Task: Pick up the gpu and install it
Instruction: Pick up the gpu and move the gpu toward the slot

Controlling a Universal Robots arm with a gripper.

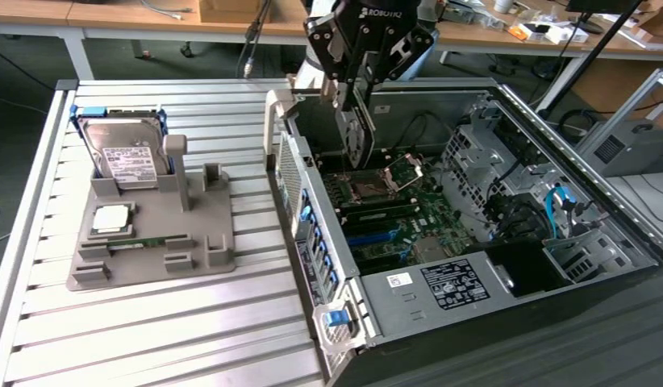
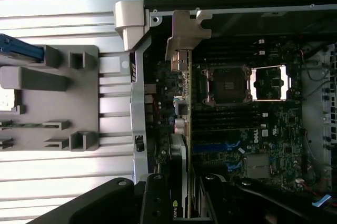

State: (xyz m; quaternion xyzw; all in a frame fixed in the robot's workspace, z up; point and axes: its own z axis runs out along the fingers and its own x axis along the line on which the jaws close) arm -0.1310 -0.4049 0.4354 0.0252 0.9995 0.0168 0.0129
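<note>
Gripper: the gripper (image 1: 356, 85) hangs over the open computer case (image 1: 590, 266), its fingers closed on the upper edge of the gpu (image 1: 360, 137).
Gpu relative to gripper: the card hangs straight down from between the fingers, upright and seen at an angle in the exterior view, with its fan side showing.
Gpu relative to case: its lower end reaches inside the case, near the rear wall and above the motherboard (image 1: 402, 234), just beside the open CPU socket (image 1: 370, 188) toward the exterior view's left.
Wrist view: the gripper (image 2: 181, 203) grips the gpu (image 2: 179, 155) from both sides, and the card runs away from the camera along the case's rear edge, with the socket (image 2: 230, 83) off to one side.
Parts holder: a grey fixture (image 1: 148, 242) sits on the slatted table (image 1: 148, 339), well apart from the case, with a hard drive (image 1: 127, 157) standing in it and a memory stick (image 1: 138, 243) lying in it.
Hard to tell: whether the card's bottom edge touches the board or a slot.
Hidden: the card's flat face away from the fan side.
</note>
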